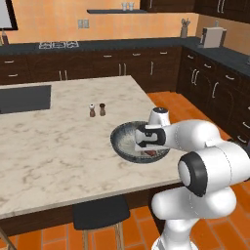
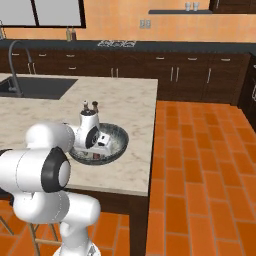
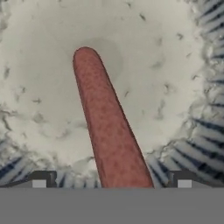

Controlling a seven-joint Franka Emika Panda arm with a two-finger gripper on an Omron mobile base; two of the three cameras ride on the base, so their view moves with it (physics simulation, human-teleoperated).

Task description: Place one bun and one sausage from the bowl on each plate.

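A pale marbled worktop [image 1: 63, 146] forms an island in the kitchen. The dark speckled bowl [image 1: 122, 141] sits on it near the front right corner. Just behind the bowl stand two small shakers [image 1: 97, 110], side by side. A dark sink [image 2: 35, 87] is set into the far left.

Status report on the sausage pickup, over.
End effector open, down inside the bowl. Sausage lies between its fingertips, not gripped. Nothing blocking.
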